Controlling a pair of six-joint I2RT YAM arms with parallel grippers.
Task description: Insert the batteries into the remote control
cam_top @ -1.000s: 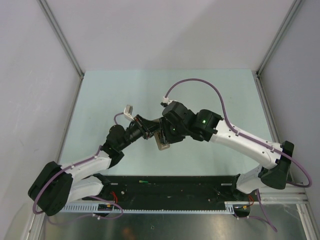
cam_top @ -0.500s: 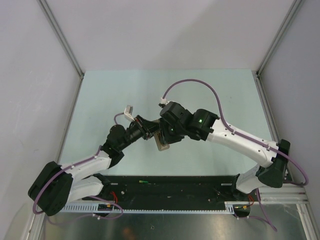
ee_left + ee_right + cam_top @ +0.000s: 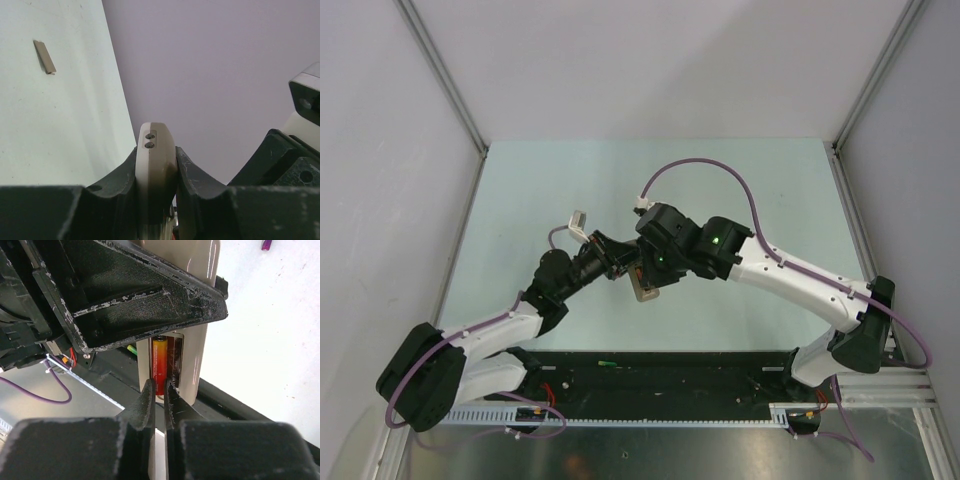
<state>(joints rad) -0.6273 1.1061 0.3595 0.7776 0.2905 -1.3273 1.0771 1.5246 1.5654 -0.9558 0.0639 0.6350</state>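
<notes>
My left gripper point(image 3: 156, 172) is shut on the remote control point(image 3: 155, 155) and holds it edge-up above the table. The remote also shows in the top view point(image 3: 644, 287) and, with its pale back and open compartment, in the right wrist view point(image 3: 192, 355). The red battery point(image 3: 159, 365) lies lengthwise in that compartment. My right gripper point(image 3: 159, 390) is closed, its fingertips point(image 3: 148, 392) at the battery's near end. In the top view the right gripper point(image 3: 650, 272) meets the left gripper point(image 3: 625, 265) mid-table. A green battery point(image 3: 132, 349) lies on the black strip point(image 3: 607, 363). No dark blue battery is clearly visible.
A small flat grey cover piece point(image 3: 45, 56) lies on the pale green table point(image 3: 540, 200). The black strip point(image 3: 680, 375) runs along the near edge between the arm bases. A small purple thing point(image 3: 266, 244) shows at the top edge; I cannot tell what it is. Grey walls enclose the table.
My right arm has shifted slightly left, closer to the left gripper and the remote. The left arm and the remote have stayed in place.
</notes>
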